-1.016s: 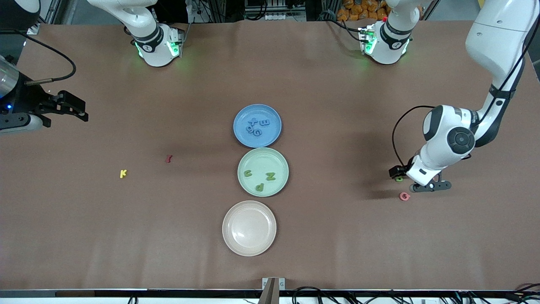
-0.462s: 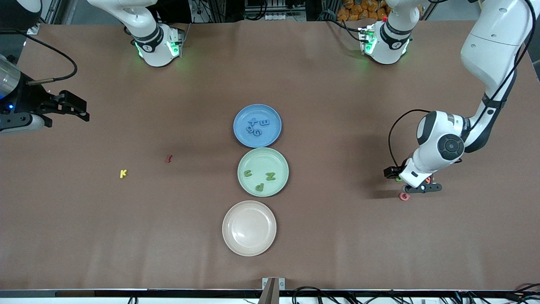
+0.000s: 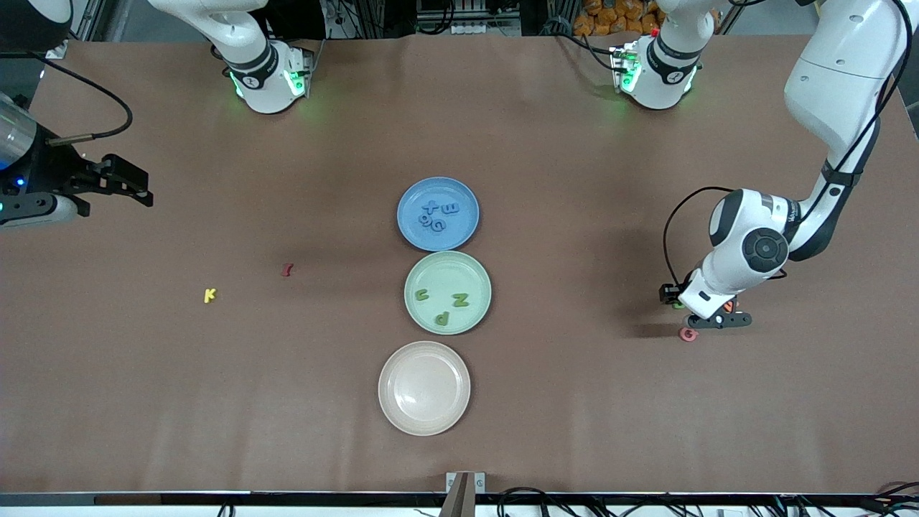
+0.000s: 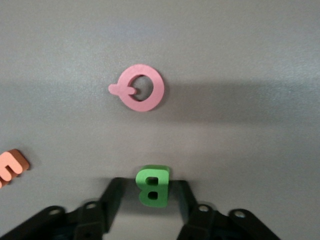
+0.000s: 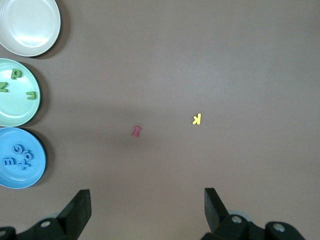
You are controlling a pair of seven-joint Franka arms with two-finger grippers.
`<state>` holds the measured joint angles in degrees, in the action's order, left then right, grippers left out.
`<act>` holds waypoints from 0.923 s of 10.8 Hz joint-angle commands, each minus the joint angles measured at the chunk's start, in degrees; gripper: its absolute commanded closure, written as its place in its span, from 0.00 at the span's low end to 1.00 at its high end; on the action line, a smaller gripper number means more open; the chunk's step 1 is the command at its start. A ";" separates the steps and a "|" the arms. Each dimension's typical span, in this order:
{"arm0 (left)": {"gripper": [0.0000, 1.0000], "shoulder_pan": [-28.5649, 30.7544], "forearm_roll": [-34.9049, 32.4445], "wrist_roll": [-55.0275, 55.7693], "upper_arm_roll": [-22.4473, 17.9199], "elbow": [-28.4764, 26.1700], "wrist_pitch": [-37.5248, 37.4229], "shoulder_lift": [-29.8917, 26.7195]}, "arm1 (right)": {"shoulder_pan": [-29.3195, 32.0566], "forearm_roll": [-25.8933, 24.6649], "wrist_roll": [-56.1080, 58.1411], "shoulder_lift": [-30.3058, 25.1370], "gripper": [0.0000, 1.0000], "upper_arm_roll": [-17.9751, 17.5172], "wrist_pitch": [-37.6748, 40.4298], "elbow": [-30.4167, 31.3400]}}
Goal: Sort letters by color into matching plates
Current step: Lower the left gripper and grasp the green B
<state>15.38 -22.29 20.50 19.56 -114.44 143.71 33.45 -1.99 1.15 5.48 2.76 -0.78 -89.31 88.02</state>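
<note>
Left gripper (image 4: 152, 197) closing on the green letter B (image 4: 152, 185); a shallow grip could drop it; right gripper (image 5: 145, 207) waits, fingers spread.

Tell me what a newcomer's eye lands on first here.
Three plates in a row mid-table: the blue plate holding blue letters, the pale green plate holding three green ones, and the bare cream plate nearest the front camera. At the left arm's end, the left gripper closes on a green B, beside a pink letter.
</note>
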 commanded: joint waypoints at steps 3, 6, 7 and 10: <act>1.00 0.71 -2.76 2.08 0.22 0.62 0.08 -0.74 | -0.48 -0.18 0.06 -1.18 0.00 0.52 -0.16 1.28; 1.00 0.10 -1.88 4.17 1.18 3.51 0.08 -1.37 | -0.48 -0.18 0.06 -1.18 0.00 0.52 -0.16 1.28; 1.00 0.01 -1.88 6.37 2.32 4.56 0.08 -1.37 | -0.48 -0.27 0.06 -1.18 0.00 0.43 -0.16 1.28; 1.00 -0.52 -1.88 15.40 7.58 6.50 0.08 -0.58 | -0.48 -0.27 0.06 -1.18 0.00 0.43 -0.16 1.28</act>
<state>15.31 -22.81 28.03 23.51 -109.09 143.98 32.97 -2.00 1.15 5.48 2.76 -0.77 -89.31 88.15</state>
